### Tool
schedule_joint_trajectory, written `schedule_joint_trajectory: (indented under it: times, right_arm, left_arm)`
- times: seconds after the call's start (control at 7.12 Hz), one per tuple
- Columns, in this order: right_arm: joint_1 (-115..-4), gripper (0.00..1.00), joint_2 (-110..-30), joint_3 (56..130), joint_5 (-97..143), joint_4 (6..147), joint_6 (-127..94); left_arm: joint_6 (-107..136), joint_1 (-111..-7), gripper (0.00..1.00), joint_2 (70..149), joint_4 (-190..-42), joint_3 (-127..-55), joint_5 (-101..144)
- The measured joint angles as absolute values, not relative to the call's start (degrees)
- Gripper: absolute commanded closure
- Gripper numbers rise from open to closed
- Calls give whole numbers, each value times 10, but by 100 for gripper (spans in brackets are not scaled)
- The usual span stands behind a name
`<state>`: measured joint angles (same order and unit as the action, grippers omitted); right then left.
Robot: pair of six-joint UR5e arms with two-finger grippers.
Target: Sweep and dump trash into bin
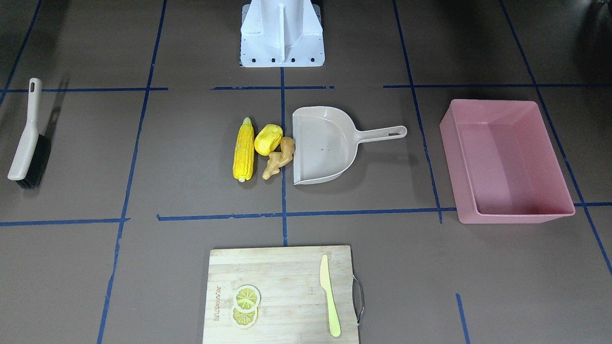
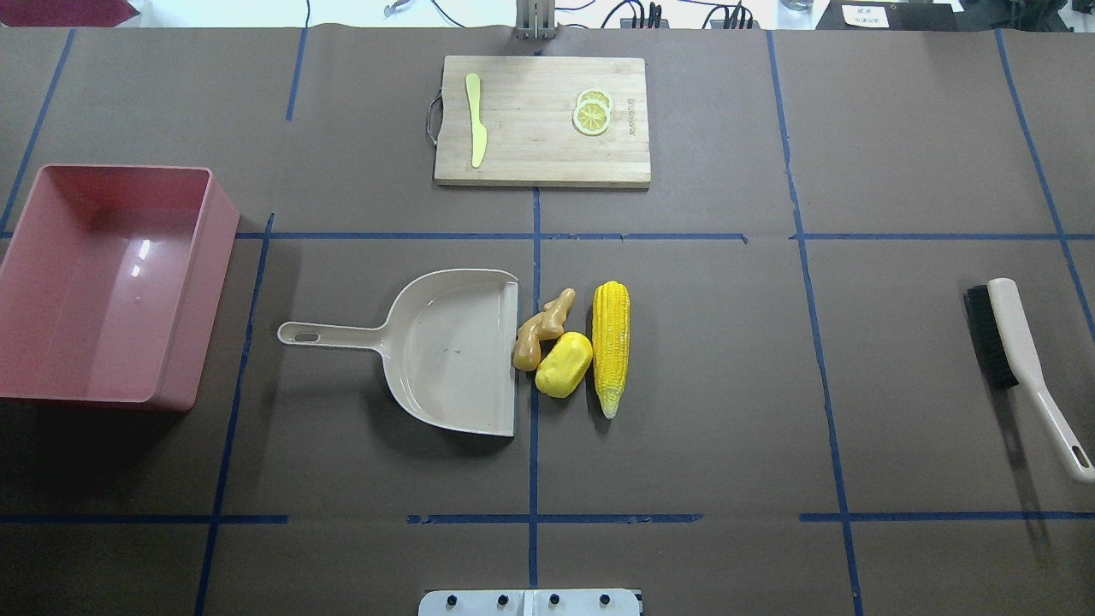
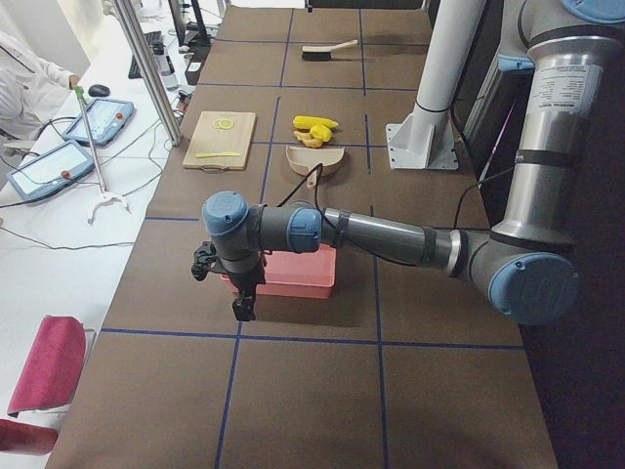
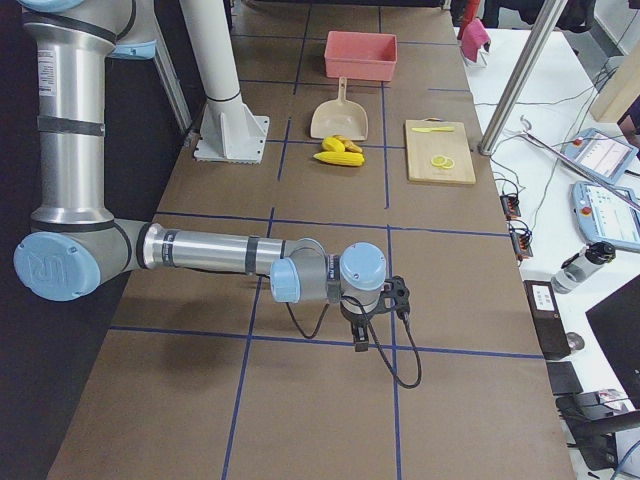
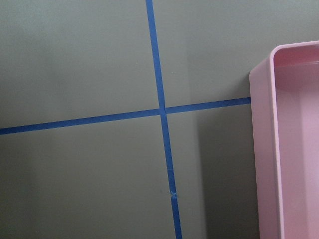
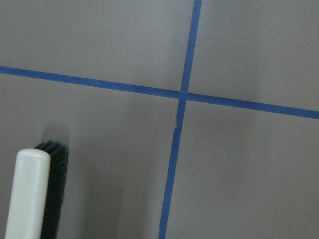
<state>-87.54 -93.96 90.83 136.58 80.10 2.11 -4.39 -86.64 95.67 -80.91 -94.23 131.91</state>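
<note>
The trash lies mid-table: a yellow corn cob (image 2: 611,346), a rounded yellow lump (image 2: 564,364) and a tan ginger root (image 2: 541,329), the ginger touching the open lip of the beige dustpan (image 2: 453,351). The pink bin (image 2: 214,282) stands empty at the table's left end. My left gripper (image 3: 244,308) hangs just outside the bin's end; its wrist view shows the bin's rim (image 5: 264,149). My right gripper (image 4: 361,340) hovers past the brush (image 2: 1018,351); its wrist view shows the brush tip (image 6: 32,194). I cannot tell whether either gripper is open or shut.
A wooden cutting board (image 2: 530,128) at the far side carries a pale yellow-green knife (image 2: 476,130) and lemon slices (image 2: 592,112). The robot's white base (image 1: 282,33) stands at the near edge. Blue tape lines cross the brown table.
</note>
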Motion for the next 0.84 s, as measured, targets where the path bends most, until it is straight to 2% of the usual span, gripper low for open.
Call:
schedule_joint_trajectory:
  times: [0.84]
  right_arm:
    - [-869, 0, -935, 915, 1364, 797, 19]
  left_arm:
    - [-44, -858, 0, 952, -815, -946, 1337]
